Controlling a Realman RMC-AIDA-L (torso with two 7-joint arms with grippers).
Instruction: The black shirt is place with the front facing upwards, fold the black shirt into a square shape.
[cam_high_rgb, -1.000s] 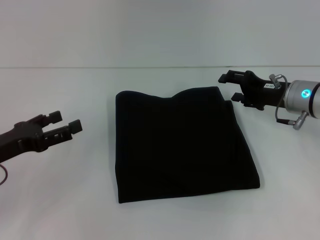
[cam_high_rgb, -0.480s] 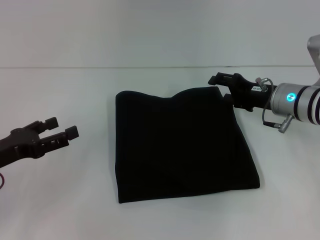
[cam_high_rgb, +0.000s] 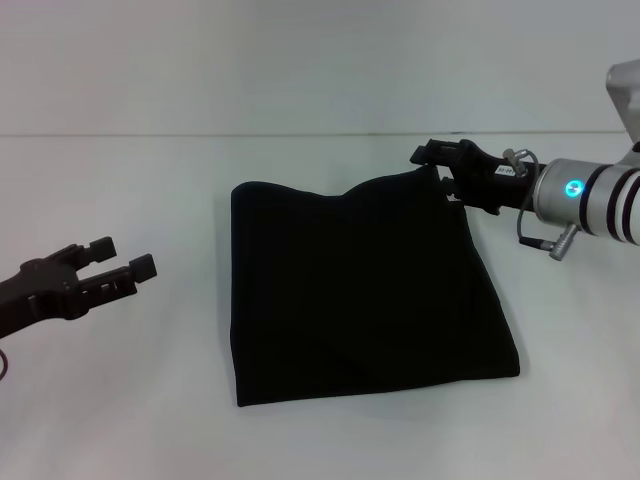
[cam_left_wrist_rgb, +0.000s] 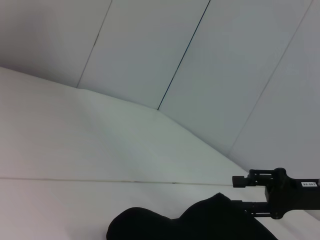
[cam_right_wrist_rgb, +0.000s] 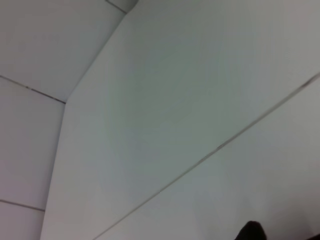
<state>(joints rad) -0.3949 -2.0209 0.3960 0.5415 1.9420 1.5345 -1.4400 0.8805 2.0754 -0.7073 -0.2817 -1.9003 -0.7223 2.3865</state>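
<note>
A: Black cloth, matte and limp: the folded black cloth shirt (cam_high_rgb: 360, 290) lay at the centre of the head view on the white table surface (cam_high_rgb: 150, 420), already a rough square of several layers. Its lettering and neck label did not show.

B: How would it have handled?

A: Judged from its look: light, soft, without stiffness, and not fragile. Layers could slide over one another, so a pinch needed to take the whole stack at an edge or corner. The upper edge dipped in a shallow curve near the middle; the lower right corner flared outward, while the left edge ran straight.

B: Where was the best hold?

A: Probably the upper right corner, where the fabric thickness was accessible. The right black metal-jointed gripper (cam_high_rgb: 437, 165), on a silver wrist with a lit blue-green ring, sat at that corner in the upper right of the frame, its fingers apart with one above and one below the cloth edge; contact could not be confirmed. The left wrist view showed it (cam_left_wrist_rgb: 250, 192) beside the shirt (cam_left_wrist_rgb: 195, 225) at the lower right of that frame.

B: And the other arm?

A: The left black gripper (cam_high_rgb: 118, 262) hung at the left middle of the head view, fingers parted, holding nothing, well apart from the shirt.
</note>
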